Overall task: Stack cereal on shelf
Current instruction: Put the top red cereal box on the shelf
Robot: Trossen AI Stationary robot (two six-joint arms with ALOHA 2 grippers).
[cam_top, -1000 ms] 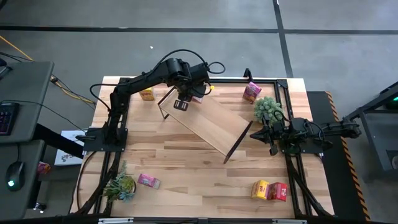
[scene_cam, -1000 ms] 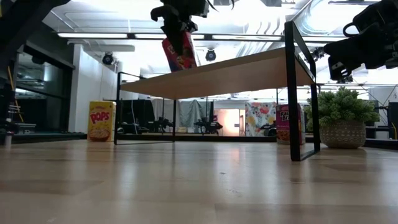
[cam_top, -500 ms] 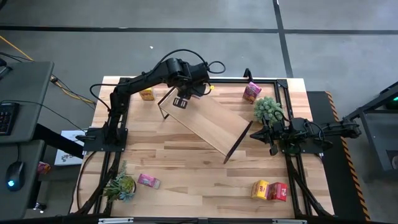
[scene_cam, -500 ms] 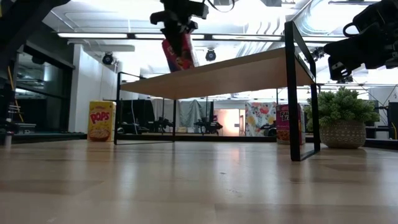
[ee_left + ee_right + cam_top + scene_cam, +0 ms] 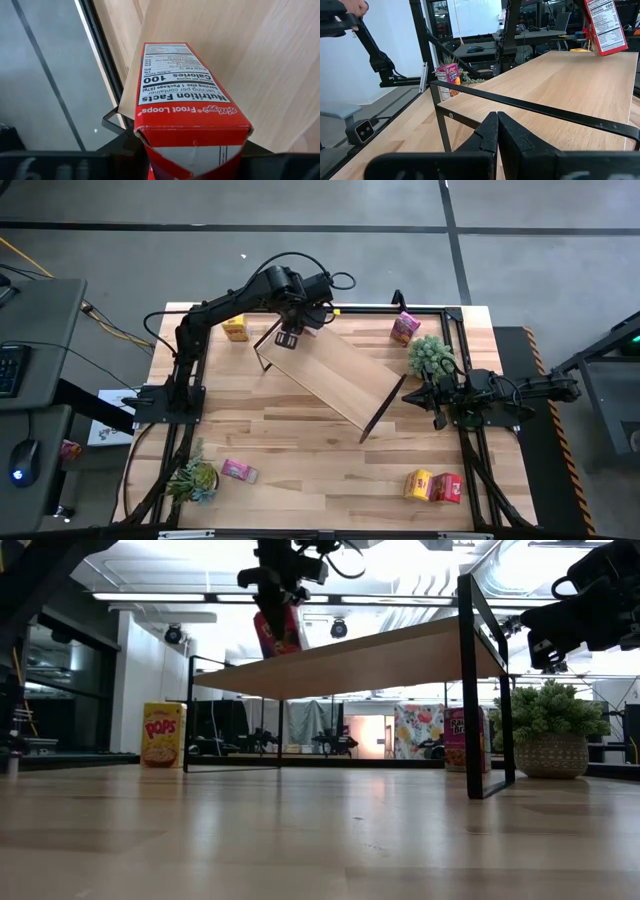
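Since half a second ago the left jaws [image 5: 289, 330] have drawn back toward the far-left end of the long light-wood shelf on thin black end frames [image 5: 335, 376], carrying the small red Froot Loops cereal box [image 5: 279, 631] with them; in the low view the box now hangs nearer the shelf's left edge. The left arm reaches from its base across the far side of the surface [image 5: 300, 470], wrist bent down, jaws clamped on the red box, which is held tilted just above the board. The left wrist view shows the box's nutrition panel and the board beneath it. The right jaws [image 5: 436, 392], pressed together, wait just beside the shelf's right end frame. The right wrist view shows a pink box [image 5: 450, 76] beyond them.
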